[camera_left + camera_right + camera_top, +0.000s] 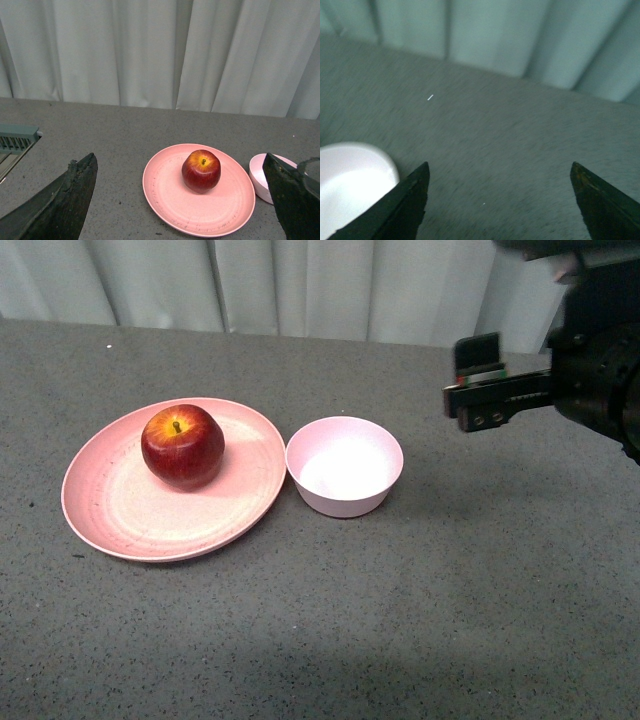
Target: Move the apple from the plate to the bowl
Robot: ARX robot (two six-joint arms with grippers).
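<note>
The dark-red apple sits upright on the wide salmon-pink plate, toward its far side. The small pale pink bowl stands empty just right of the plate, nearly touching it. My right gripper is open and empty, raised above the table to the right of the bowl. In the right wrist view its gripper is open over bare table with the bowl at the edge. My left gripper is open and empty, with the apple, the plate and the bowl beyond it. The left arm is not in the front view.
The grey speckled tabletop runs back to a pale curtain. A grey-green ribbed object lies at the table's edge in the left wrist view.
</note>
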